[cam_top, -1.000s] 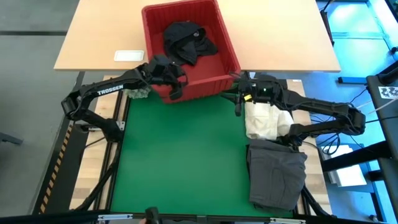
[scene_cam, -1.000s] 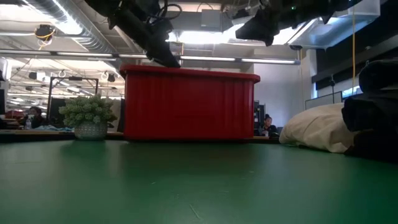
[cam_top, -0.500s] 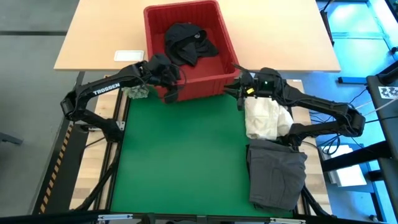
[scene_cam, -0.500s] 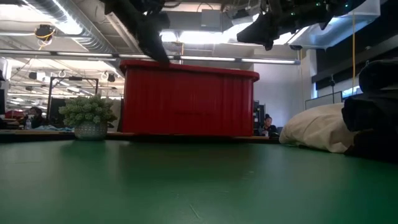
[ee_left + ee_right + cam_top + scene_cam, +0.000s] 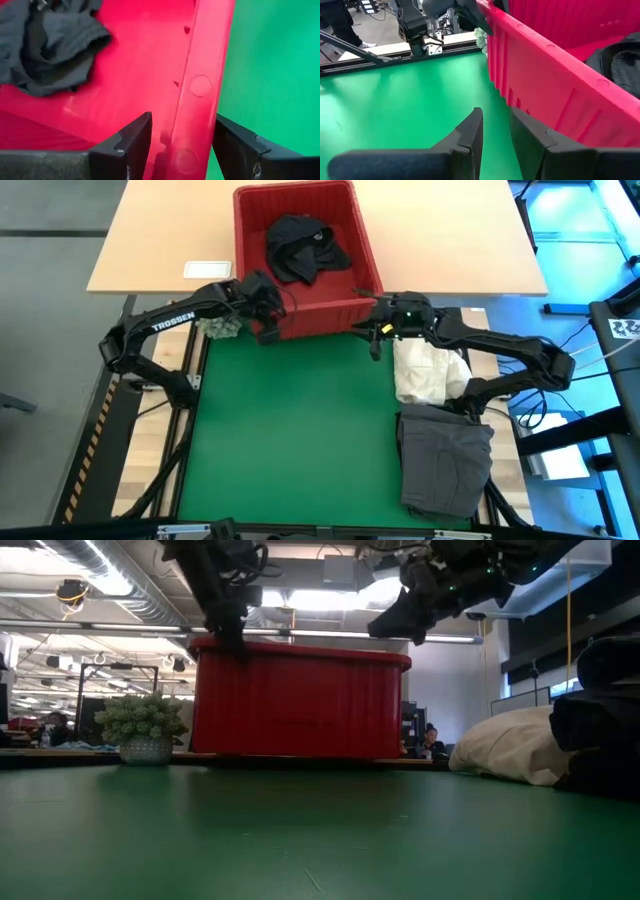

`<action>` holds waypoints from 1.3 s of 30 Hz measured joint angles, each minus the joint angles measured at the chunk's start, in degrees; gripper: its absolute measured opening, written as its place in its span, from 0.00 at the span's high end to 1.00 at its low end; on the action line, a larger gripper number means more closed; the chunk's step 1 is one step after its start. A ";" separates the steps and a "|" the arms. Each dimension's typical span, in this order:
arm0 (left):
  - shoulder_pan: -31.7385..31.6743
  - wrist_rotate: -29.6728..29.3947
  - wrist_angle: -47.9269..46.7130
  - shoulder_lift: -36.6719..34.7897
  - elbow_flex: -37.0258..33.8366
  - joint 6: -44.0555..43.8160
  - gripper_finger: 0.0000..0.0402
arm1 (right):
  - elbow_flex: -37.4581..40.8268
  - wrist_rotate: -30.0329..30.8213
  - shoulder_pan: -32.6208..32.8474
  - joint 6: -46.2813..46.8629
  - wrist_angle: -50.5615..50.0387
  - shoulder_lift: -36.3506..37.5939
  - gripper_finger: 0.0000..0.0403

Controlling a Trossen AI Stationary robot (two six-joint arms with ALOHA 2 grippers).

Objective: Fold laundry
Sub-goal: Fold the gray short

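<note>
Red basket (image 5: 365,242) at the far edge of the green mat (image 5: 290,440), overlapping the wooden worktop (image 5: 450,240) behind it. Inside, toward the basket's far wall, crumpled black laundry (image 5: 305,248), not yet taken out for folding.

Left gripper (image 5: 182,135) at the basket's near-left corner, fingers spread and straddling the rim, one inside and one outside the wall. Slivers of gap on both sides, so apparently placed to steer or steady the basket rather than clamped on it.

Right gripper (image 5: 496,125) just outside the near-right corner, level with the rim, fingers narrowly parted and holding nothing. Probably positioned to brace or push that wall, though contact cannot be told.

Along the mat's right edge, cream cloth heap (image 5: 428,372). Beyond it, toward the near-right corner, a folded dark grey garment (image 5: 445,460), seemingly set aside as finished and kept clear of the open centre needed for the next fold.

Small potted plant (image 5: 145,725) by the mat's far-left corner, beside the left arm.
</note>
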State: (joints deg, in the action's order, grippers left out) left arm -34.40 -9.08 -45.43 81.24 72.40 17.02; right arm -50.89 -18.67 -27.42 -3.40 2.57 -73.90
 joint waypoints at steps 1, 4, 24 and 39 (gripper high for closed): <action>-0.02 0.15 -0.54 0.11 0.00 -0.02 0.52 | 0.00 0.03 0.00 -0.04 0.72 -0.31 0.76; -0.12 0.21 -2.33 0.17 -0.40 0.11 0.53 | 0.00 0.85 0.02 -0.08 3.79 -0.40 0.76; 11.52 -4.79 -2.22 -0.07 -9.17 10.74 0.83 | -11.44 9.00 0.00 -5.39 -2.71 -1.87 0.76; 20.29 -1.16 -1.48 0.12 -9.17 11.13 0.83 | -31.54 15.50 -1.41 -11.91 -22.58 -20.60 0.68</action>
State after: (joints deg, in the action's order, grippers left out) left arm -14.11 -10.24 -46.92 81.36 63.23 28.15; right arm -82.44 -3.18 -28.83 -15.32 -20.02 -94.50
